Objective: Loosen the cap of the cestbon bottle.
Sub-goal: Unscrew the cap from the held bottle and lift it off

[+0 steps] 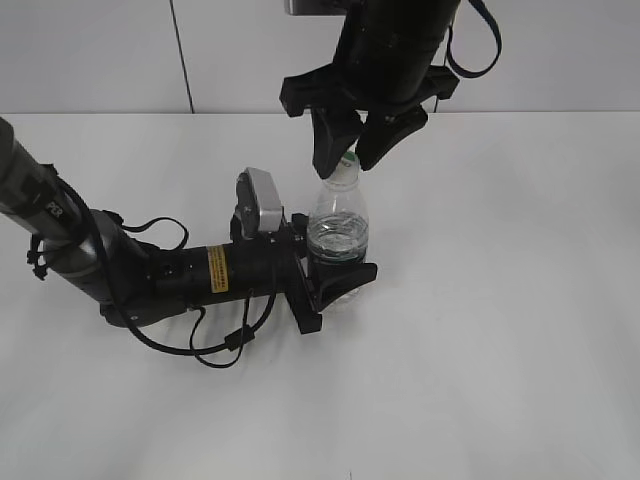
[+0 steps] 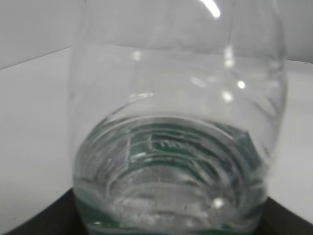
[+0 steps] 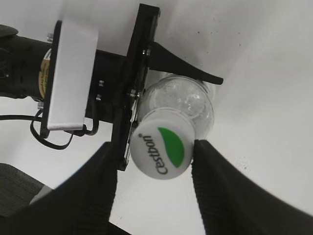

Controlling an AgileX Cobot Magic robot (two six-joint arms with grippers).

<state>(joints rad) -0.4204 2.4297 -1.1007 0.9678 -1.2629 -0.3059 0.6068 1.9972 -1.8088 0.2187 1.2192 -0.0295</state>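
Left pincer (image 1: 335, 285) clamped on cestbon bottle (image 1: 338, 235), right pincer (image 3: 155, 156) astride cap (image 3: 161, 149), grip unclear

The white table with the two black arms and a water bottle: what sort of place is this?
Probably a robot lab or test bench. A bare white table stands against a plain pale wall, and two black arms work on one bottle. The left gripper holds its body; the right gripper sits at its cap.

Cestbon bottle (image 2: 176, 147), close up, part-filled
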